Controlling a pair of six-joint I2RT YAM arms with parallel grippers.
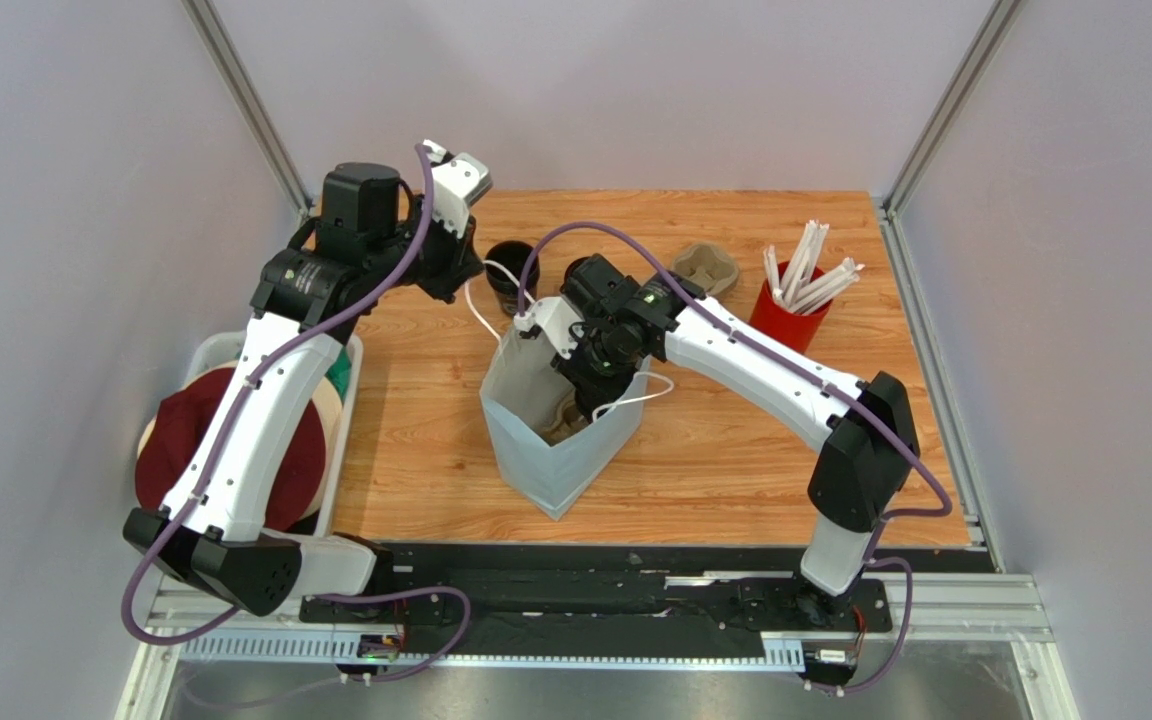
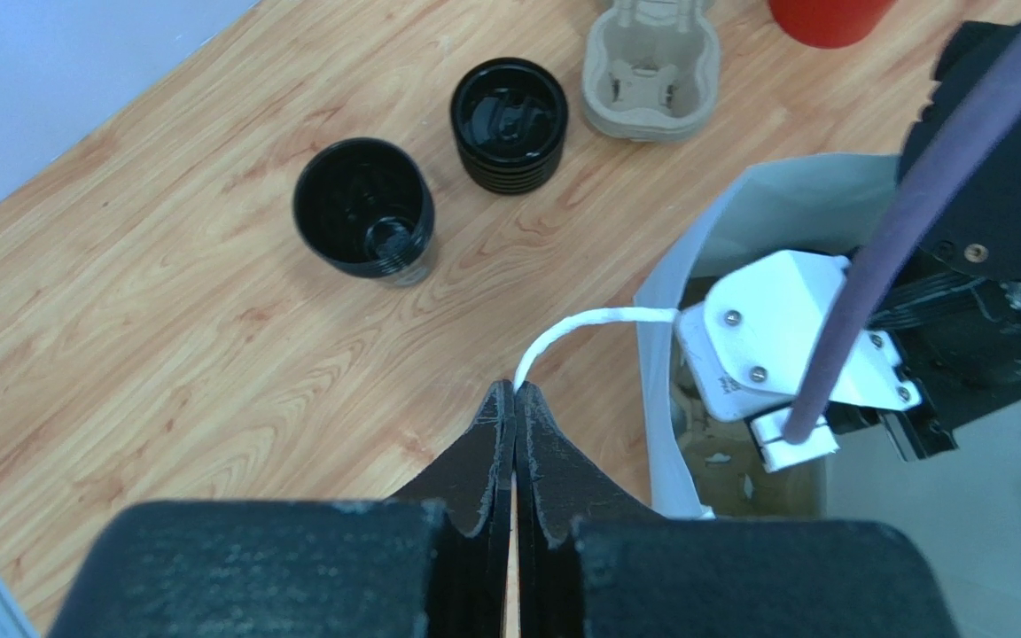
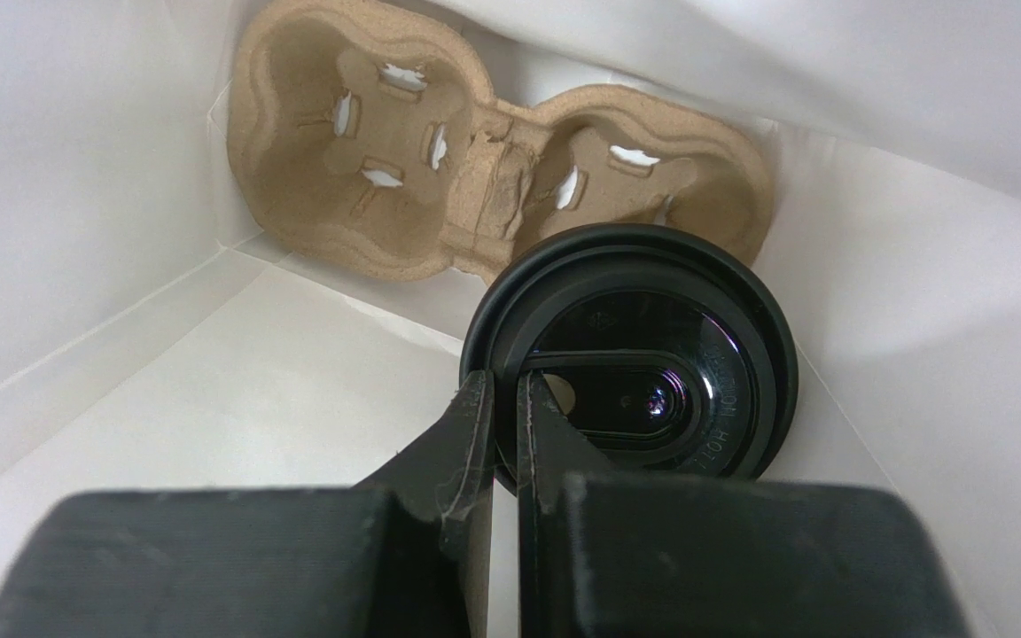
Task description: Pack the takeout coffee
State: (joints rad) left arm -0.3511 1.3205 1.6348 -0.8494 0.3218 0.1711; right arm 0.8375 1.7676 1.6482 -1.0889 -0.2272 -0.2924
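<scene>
The white paper bag (image 1: 555, 450) stands open at mid table. In the right wrist view the takeout coffee (image 3: 649, 366), a black cup with a round black lid, sits inside the bag, just in front of a brown pulp cup carrier (image 3: 383, 146) on the bag floor. My right gripper (image 3: 505, 383) is down inside the bag (image 1: 593, 372), shut on the lid's left rim. My left gripper (image 2: 517, 388) is shut on the bag's white cord handle (image 2: 583, 326), holding it out to the left of the bag (image 2: 729, 239). In the top view the coffee is hidden by the right gripper.
An open, slightly taller black cup (image 2: 363, 209), a short stack of black lids (image 2: 509, 122) and a second pulp carrier (image 2: 652, 67) stand behind the bag. A red cup of white sticks (image 1: 796, 300) is at back right. A white bin with a maroon object (image 1: 229, 450) sits off the table's left edge.
</scene>
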